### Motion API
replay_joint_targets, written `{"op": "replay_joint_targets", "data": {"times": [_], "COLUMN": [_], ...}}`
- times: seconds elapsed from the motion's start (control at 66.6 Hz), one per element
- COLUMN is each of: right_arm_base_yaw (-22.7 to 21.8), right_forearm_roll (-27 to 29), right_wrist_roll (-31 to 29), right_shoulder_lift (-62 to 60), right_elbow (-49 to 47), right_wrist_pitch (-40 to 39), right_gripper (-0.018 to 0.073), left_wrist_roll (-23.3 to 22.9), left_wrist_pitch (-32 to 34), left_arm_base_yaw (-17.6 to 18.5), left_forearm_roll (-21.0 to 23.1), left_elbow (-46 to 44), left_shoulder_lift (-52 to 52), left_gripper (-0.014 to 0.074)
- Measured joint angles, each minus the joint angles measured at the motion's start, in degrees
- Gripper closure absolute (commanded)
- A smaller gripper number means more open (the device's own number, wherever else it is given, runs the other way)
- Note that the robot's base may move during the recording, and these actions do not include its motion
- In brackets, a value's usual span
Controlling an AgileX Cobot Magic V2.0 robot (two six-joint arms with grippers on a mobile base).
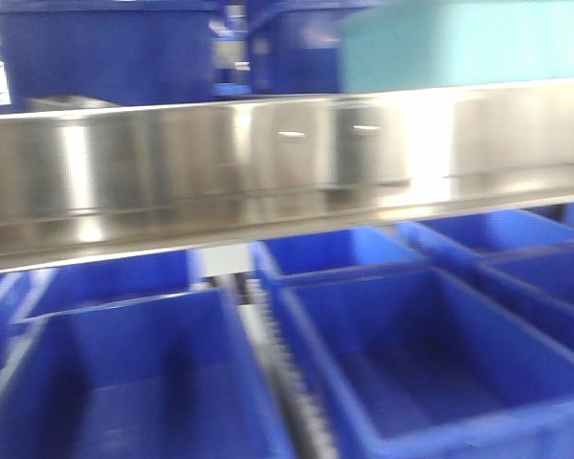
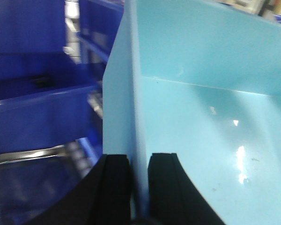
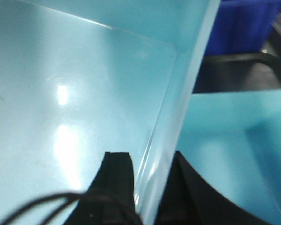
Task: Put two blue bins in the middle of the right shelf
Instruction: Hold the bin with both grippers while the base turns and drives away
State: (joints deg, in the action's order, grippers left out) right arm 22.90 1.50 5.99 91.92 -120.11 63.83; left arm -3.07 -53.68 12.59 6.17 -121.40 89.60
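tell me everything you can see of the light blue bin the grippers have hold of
The light blue bin looks like smooth, glossy plastic, open-topped and empty, with plain flat walls and glare spots on its floor. The left gripper is shut on one side wall, one finger inside and one outside; the right gripper pinches another wall the same way. In the front view it shows blurred at upper right, above the steel shelf rail, with dark blue bins nearby.
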Motion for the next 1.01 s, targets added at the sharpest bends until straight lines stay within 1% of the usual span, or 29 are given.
{"op": "replay_joint_targets", "data": {"times": [1.006], "right_arm_base_yaw": [0.00], "right_forearm_roll": [0.00], "right_wrist_roll": [-0.12], "right_shoulder_lift": [0.00], "right_elbow": [0.00], "right_wrist_pitch": [0.00], "right_gripper": [0.0713], "left_wrist_roll": [0.00], "left_wrist_pitch": [0.35], "left_arm_base_yaw": [0.00], "left_forearm_roll": [0.12], "left_elbow": [0.00], "left_shoulder_lift": [0.00], "left_gripper": [0.0707]}}
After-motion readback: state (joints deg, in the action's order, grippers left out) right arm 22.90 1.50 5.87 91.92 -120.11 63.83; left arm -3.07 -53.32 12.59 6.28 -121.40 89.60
